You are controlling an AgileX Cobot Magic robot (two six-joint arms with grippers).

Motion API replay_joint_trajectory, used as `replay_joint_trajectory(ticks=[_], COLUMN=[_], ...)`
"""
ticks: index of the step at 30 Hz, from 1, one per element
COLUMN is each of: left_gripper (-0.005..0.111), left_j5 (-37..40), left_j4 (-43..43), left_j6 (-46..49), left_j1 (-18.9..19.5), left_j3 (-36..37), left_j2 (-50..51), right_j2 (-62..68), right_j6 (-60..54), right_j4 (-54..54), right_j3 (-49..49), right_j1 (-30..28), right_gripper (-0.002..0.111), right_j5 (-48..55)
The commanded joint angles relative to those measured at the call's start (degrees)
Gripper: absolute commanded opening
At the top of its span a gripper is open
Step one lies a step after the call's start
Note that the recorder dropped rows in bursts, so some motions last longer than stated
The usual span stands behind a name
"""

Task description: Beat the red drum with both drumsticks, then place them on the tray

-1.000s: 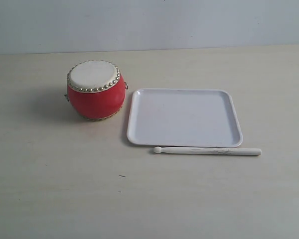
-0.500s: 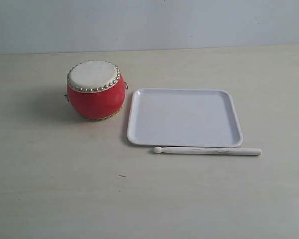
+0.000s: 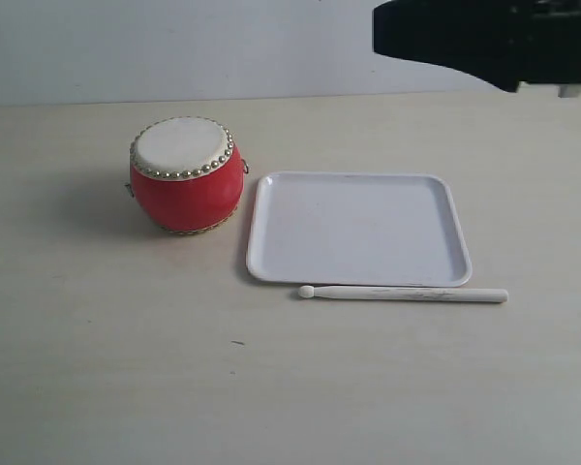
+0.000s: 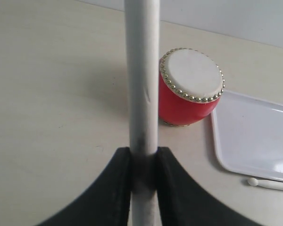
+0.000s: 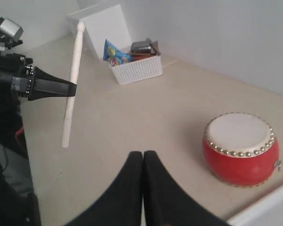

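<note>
The red drum [image 3: 185,175] with its cream skin stands on the table left of the white tray [image 3: 358,229]. One drumstick [image 3: 403,294] lies flat along the tray's near edge. My left gripper [image 4: 143,153] is shut on the other drumstick [image 4: 142,70], held high above the table; the right wrist view shows that stick [image 5: 72,77] upright in the left gripper [image 5: 71,88], far from the drum [image 5: 239,148]. My right gripper [image 5: 143,153] is shut with nothing in it. Only the dark bulk of the right arm [image 3: 484,39] shows at the exterior view's top right.
A white mesh basket [image 5: 136,68] with packets and a white box [image 5: 104,26] stand by the far wall in the right wrist view. The left arm's black body [image 5: 4,122] fills that view's edge.
The right arm's dark bulk has come into the exterior view at the top right. Drum, tray and the lying drumstick have not moved.
</note>
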Motion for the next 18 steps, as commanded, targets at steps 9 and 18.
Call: replay_joint_trajectory(ticks=[9, 18], left_gripper=[0.000, 0.000], left_j5=[-0.48, -0.48], left_j4=[-0.05, -0.05], left_j6=[0.26, 0.26], left_j1=[0.10, 0.10], left_j3=[0.11, 0.11], left_j2=[-0.30, -0.30], right_j2=[7.31, 7.19], right_j6=[-10.38, -18.19], right_j4=[-1.79, -1.79], right_j3=[-10.81, -13.03], right_j1=[-0.27, -0.27], right_gripper=[0.000, 0.000], right_j5=[5.51, 25.85])
